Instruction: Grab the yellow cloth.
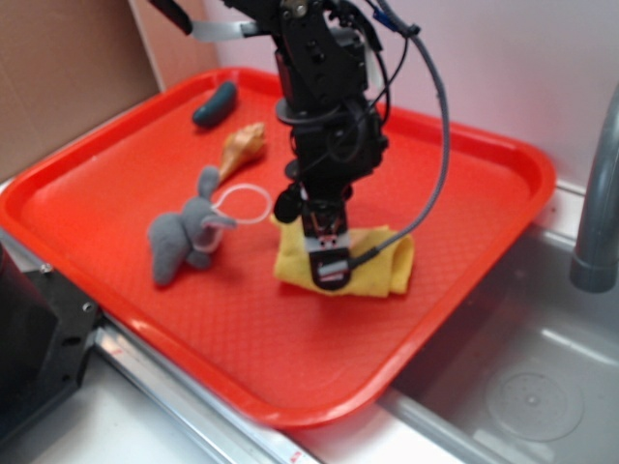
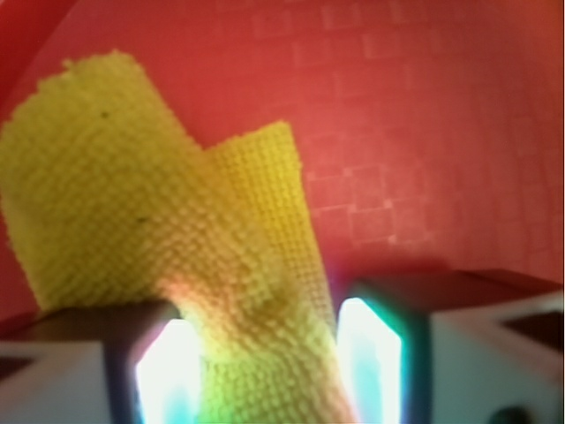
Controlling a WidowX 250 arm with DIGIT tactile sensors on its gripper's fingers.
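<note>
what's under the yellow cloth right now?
Only the red tray shows around the yellow cloth, which lies folded on it. The gripper is down on it, cloth bunched between the jaws. Anything beneath the folds is covered and cannot be seen.

A red tray [image 1: 116,184] holds 1 grey plush bunny [image 1: 184,235] beside a white ring [image 1: 242,204], a tan piece [image 1: 242,145], possibly toy food, and a dark teal item [image 1: 215,104]. A steel sink [image 1: 522,387] lies right.

exterior high front-on, wrist downward close, both sharing tray [image 1: 484,208]
</note>
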